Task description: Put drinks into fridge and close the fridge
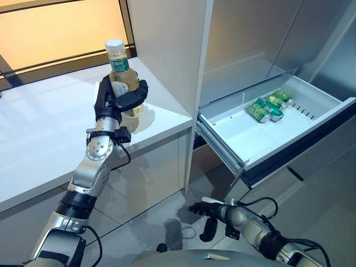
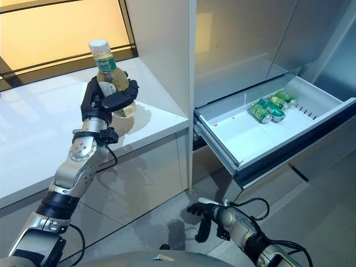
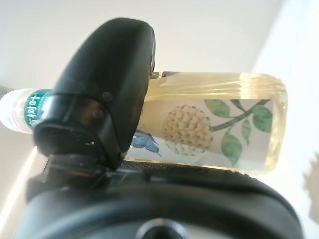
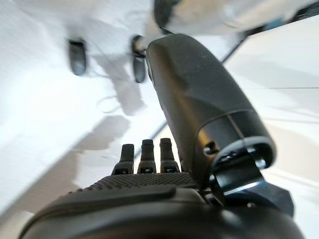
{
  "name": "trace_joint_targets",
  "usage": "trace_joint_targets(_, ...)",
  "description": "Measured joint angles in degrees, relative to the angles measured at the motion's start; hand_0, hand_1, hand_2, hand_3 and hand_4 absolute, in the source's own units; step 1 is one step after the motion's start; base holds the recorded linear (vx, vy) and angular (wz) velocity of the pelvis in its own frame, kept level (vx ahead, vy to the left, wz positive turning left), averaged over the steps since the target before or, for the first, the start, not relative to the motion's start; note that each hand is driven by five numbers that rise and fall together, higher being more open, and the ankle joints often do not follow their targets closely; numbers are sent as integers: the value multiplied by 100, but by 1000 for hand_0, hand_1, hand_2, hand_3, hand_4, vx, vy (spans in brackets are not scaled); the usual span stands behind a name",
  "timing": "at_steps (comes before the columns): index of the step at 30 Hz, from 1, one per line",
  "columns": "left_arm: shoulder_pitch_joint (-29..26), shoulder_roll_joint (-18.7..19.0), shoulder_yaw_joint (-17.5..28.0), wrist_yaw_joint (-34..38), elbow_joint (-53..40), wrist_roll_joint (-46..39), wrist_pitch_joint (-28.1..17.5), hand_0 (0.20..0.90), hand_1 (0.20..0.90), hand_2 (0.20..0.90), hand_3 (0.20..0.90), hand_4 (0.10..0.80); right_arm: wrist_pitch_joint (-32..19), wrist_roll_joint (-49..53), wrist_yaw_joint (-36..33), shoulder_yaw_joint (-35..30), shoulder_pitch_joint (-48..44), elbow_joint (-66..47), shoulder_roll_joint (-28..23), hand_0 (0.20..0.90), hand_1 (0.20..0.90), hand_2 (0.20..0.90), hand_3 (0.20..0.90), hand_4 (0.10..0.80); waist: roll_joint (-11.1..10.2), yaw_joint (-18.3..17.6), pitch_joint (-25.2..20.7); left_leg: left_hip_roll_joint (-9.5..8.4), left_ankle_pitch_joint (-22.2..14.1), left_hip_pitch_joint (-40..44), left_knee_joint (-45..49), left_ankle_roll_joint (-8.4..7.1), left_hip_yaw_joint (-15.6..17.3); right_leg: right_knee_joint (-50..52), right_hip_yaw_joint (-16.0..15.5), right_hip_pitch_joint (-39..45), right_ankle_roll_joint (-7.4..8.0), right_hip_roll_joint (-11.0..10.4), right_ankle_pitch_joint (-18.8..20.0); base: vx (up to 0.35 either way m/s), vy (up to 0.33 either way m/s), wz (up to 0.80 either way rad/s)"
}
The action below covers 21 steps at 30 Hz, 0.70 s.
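— What is shown on the white surface point(image 1: 39, 139)?
— A bottle point(image 1: 121, 72) of pale drink is held upright over the surface's right edge, with the left hand point(image 1: 114, 100) wrapped round its body. The open fridge drawer point(image 1: 239, 139) is seen well apart, four cans point(image 1: 270, 107) lying at its back.
— And the right hand point(image 1: 208, 214)?
— It is hung low over the floor, fingers loosely straight, nothing held.
— The risk?
— The cabinet's upright panel point(image 1: 167, 50) could be clipped on the swing across, and the bottle knocked loose.

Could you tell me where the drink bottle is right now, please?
In the left eye view, the bottle stands upright in the left robot hand over the white counter, left of the open fridge drawer.
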Motion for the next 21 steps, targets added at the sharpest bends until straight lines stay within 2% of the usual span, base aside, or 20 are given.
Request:
trace_joint_targets(3, 1, -11, -79, -196, -153, -355, -74, 300, 300, 300, 200, 100, -4, 121, 14, -22, -120, -400, -161, 900, 900, 900, 900, 800, -8, -9, 14, -23, 9, -36, 0, 14, -13, 0, -13, -36, 5, -22, -1, -56, 23, 2)
trace_joint_targets(6, 184, -10, -97, -667, -239, -663, -421, 300, 300, 300, 200, 100, -678, 233, -186, -352, 44, -270, -157, 900, 900, 900, 900, 800, 15, -11, 90, -36, 10, -36, 0, 15, -11, 0, -9, -39, 21, -36, -5, -28, 23, 0)
trace_joint_targets(10, 216, 16, -96, -969, -414, -1293, -459, 300, 300, 300, 200, 100, -820, 393, -180, -237, 328, -681, -340, 900, 900, 900, 900, 800, 35, -9, 194, -31, 10, -50, 0, 17, -22, 1, -25, -28, 26, -32, -4, -15, 4, 0)
trace_joint_targets(14, 220, 17, -93, -1196, -494, -1683, -471, 300, 300, 300, 200, 100, -810, 1068, 212, -315, 449, -1637, -568, 900, 900, 900, 900, 800, 48, -46, 213, -30, 10, -49, 1, 17, -21, 2, -25, -28, 30, -30, -7, -27, 7, -1)
trace_joint_targets(21, 609, 12, -77, -1777, -760, -1903, -704, 300, 300, 300, 200, 100, -826, 2578, 1146, -1193, 435, -2893, -660, 900, 900, 900, 900, 800, 33, -37, 284, -32, 12, -43, 1, 19, -18, 2, -22, -24, 31, -31, -7, 0, 0, 0)
